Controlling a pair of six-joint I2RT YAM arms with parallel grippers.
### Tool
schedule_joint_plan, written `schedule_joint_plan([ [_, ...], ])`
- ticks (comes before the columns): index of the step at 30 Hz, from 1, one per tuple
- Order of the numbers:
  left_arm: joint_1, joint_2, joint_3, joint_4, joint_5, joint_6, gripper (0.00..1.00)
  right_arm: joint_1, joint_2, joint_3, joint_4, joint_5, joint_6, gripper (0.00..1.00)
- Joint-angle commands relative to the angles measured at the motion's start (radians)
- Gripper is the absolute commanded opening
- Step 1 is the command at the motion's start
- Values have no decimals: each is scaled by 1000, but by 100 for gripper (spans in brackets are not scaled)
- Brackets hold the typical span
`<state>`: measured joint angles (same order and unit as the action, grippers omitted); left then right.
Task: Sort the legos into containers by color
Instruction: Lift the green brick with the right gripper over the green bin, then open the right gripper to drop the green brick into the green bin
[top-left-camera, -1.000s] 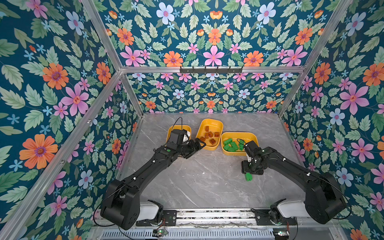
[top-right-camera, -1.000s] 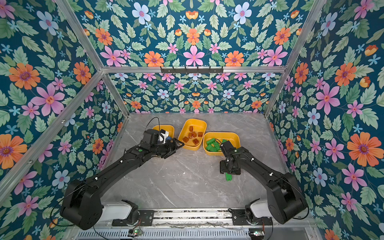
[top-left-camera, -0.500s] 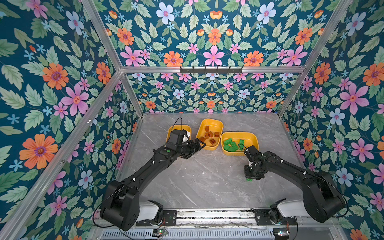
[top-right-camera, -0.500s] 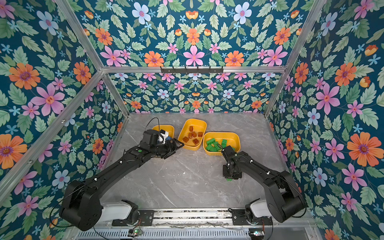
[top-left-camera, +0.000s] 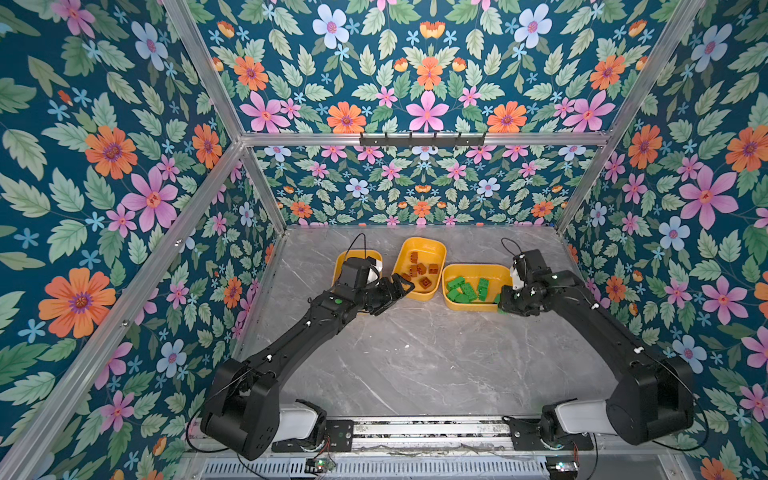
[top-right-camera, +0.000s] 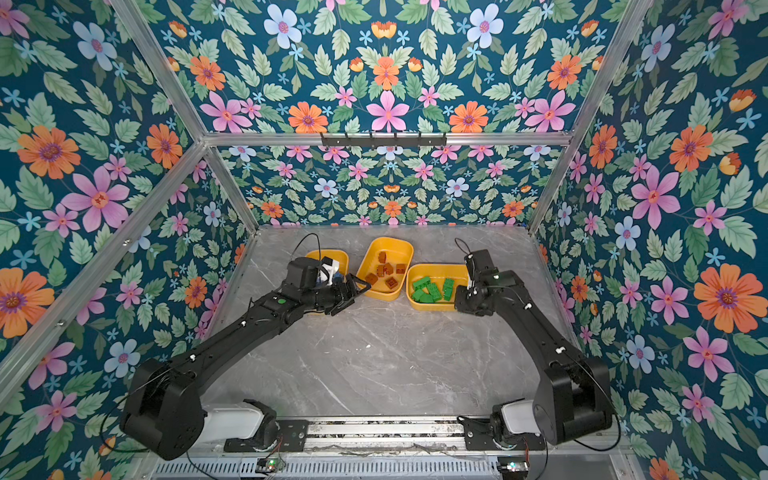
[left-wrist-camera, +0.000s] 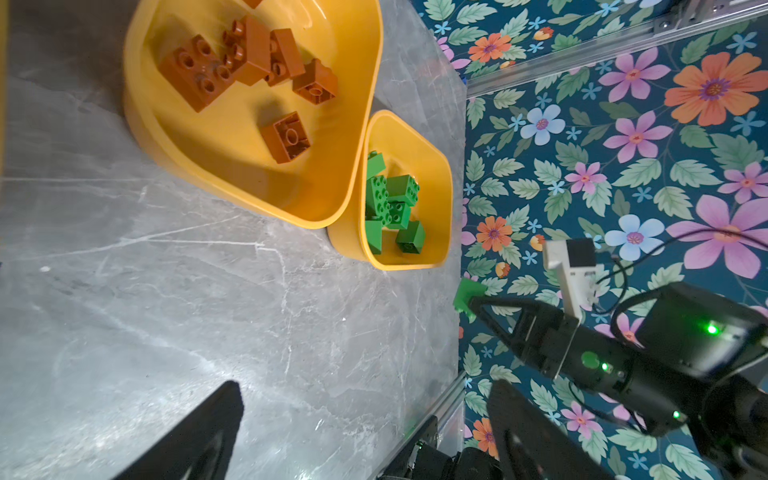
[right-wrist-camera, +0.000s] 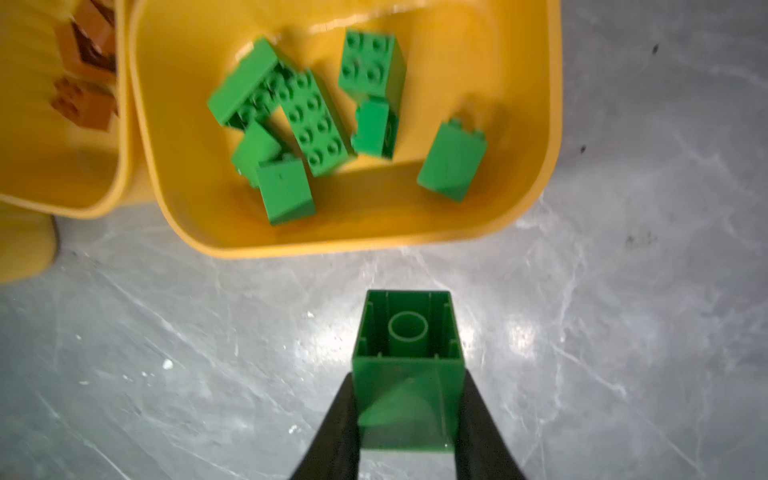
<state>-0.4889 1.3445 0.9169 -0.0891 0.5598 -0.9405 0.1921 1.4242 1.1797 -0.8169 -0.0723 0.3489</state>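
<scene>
**Legos nearly sorted: one green brick held by the right gripper beside its tub**

Flowered walls (top-left-camera: 124, 174) enclose a grey marble table (top-left-camera: 415, 365), and two black arms reach in from the near edge towards the far side. Three yellow-orange tubs stand in a row near the back of the table.

The left tub (top-left-camera: 338, 266) is mostly hidden behind the left arm's wrist, so I cannot tell what is in it. The middle tub (top-left-camera: 424, 245) stands just beside the right tub (top-left-camera: 478, 268), so close that I cannot tell whether they touch.

The left gripper (top-left-camera: 395, 297) hangs by the near corner of the middle tub. Its jaws are spread wide with nothing between them.

The right gripper (right-wrist-camera: 407, 380) is just outside the near wall of the right tub, over bare table. Its jaws are clamped on the two sides of a square green brick (right-wrist-camera: 407, 332). The brick's hollow underside, with its round centre tube, shows in the right wrist view. In the left wrist view the brick is clear of the table surface.

Brownish orange bricks (left-wrist-camera: 249, 54) lie loose in the middle tub, some studs up and some showing their undersides.

Green bricks (right-wrist-camera: 316, 120) lie heaped in the right tub. One long brick sits studs up among smaller ones, and one lies alone nearer the tub's right end.
</scene>
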Motion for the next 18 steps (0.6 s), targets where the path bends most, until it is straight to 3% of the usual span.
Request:
schedule_joint_plan([
  [1,-11,22,30,66,7,-12,94,-39,86,94,4,-26,-81,18],
  [11,-19,85,77,67,-13,-1,94,-94,470,400,14,-9,-173,20],
  [18,-19,100,93,15,-39,39,94,-94,598,496,-23,-15,-206,49],
])
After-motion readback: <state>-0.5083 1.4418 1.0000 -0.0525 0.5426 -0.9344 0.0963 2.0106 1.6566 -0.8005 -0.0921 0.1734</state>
